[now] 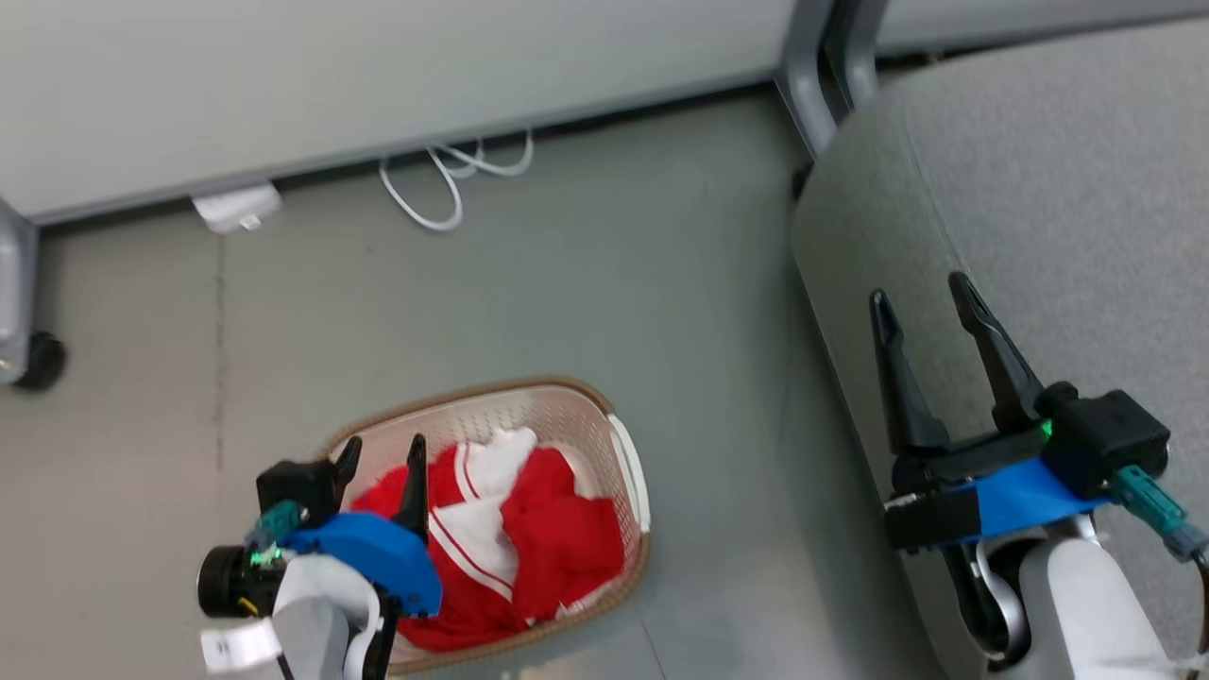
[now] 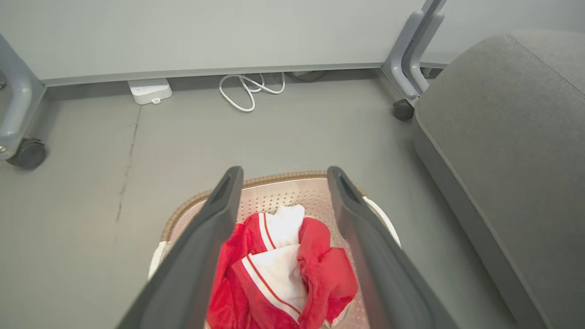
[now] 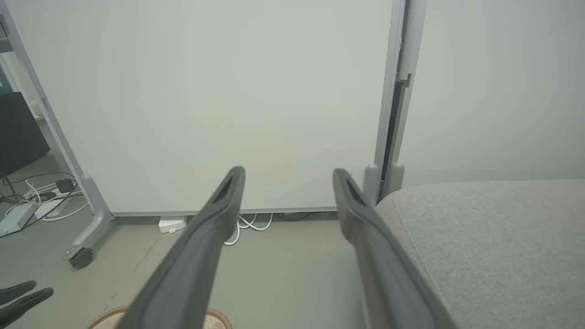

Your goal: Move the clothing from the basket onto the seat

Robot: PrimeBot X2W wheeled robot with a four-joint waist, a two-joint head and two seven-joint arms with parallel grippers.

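Left wrist view: clothing (image 2: 283, 269) beneath parted fingers (image 2: 212, 228)

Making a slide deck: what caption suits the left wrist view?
Open left hand above the clothing in the basket, seat alongside.

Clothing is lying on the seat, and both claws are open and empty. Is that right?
No. The clothing lies in the basket, not on the seat, as the left wrist view shows. The rest holds: the left claw and right claw are open and empty.
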